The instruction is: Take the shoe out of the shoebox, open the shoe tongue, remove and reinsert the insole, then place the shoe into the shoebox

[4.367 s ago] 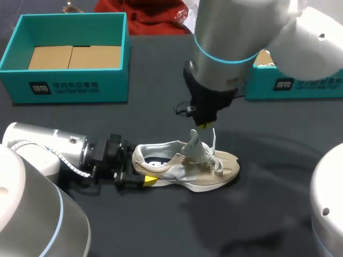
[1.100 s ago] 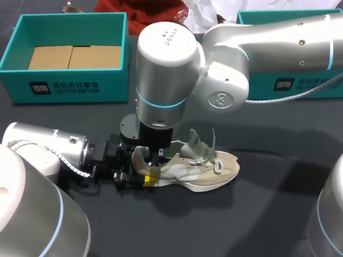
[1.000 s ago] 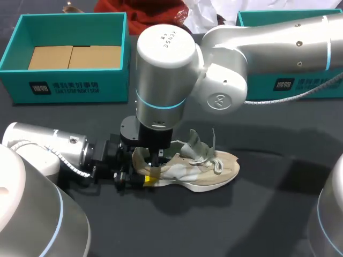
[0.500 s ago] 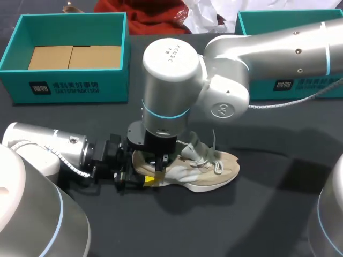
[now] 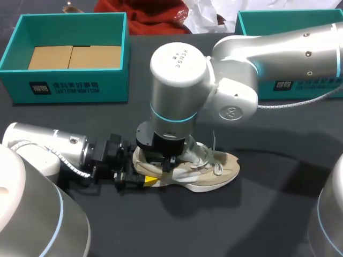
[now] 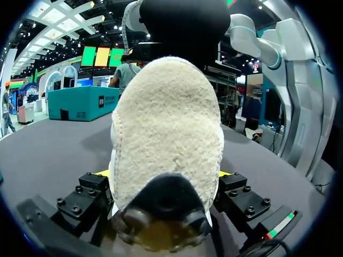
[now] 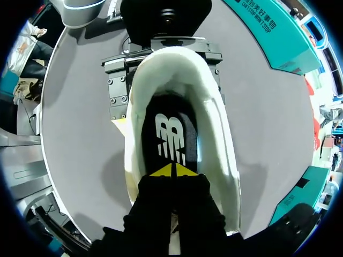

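Near the middle of the table (image 5: 257,214), the left gripper (image 6: 163,172) clamps the heel of the shoe (image 5: 214,166) from both sides. The shoe lies flat, its length running crosswise, toe to the right. The right wrist view shows the right gripper (image 7: 174,170), tips closed together, touching the insole (image 7: 170,134) inside.

Dark table (image 5: 257,214) carries a shoe (image 5: 220,163) (on its sole), left shoebox (image 5: 69,85) and right shoebox (image 5: 316,88).

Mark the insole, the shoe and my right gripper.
insole (image 7: 170,136): right wrist view, printed heel area
shoe (image 5: 226,161): head view, toe side
right gripper (image 7: 172,171): right wrist view, between the yellow tips
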Controlling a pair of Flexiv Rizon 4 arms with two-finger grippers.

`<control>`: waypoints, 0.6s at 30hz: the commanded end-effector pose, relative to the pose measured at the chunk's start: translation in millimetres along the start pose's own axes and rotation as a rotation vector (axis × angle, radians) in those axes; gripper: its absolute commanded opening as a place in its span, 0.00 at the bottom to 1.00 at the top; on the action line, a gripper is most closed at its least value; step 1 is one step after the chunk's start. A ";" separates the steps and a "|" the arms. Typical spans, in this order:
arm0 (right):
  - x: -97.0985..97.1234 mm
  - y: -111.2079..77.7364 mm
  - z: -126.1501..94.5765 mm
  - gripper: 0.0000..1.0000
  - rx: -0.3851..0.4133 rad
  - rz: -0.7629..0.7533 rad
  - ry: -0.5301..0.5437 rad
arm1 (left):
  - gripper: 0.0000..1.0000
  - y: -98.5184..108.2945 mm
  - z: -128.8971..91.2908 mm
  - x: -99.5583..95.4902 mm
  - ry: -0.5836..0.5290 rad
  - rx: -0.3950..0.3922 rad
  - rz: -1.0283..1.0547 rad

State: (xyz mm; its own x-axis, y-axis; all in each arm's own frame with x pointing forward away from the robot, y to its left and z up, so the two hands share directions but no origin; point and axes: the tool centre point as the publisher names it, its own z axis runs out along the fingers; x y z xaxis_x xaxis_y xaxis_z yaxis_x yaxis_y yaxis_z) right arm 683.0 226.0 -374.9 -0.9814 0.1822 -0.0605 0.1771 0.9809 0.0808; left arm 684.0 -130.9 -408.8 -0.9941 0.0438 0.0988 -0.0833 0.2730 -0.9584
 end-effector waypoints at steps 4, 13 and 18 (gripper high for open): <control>1.2 12.4 -12.6 0.00 0.012 -0.033 -0.017 | 0.00 4.4 -2.0 0.2 -0.001 -0.001 -0.001; -4.8 32.5 -7.7 0.00 0.019 -0.071 -0.010 | 0.00 4.4 -2.0 0.2 -0.001 -0.001 -0.001; -8.4 36.0 2.5 0.00 0.002 -0.083 0.009 | 0.00 4.4 -2.0 0.2 -0.001 -0.001 -0.001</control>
State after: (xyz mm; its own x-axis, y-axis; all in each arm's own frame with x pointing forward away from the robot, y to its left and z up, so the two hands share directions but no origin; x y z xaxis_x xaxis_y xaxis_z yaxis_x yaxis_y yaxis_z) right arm 693.5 256.2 -362.9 -0.9923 0.1017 -0.0709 0.0967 0.9928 0.0713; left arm 684.2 -130.4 -408.9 -0.9941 0.0433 0.0997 -0.0842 0.2730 -0.9583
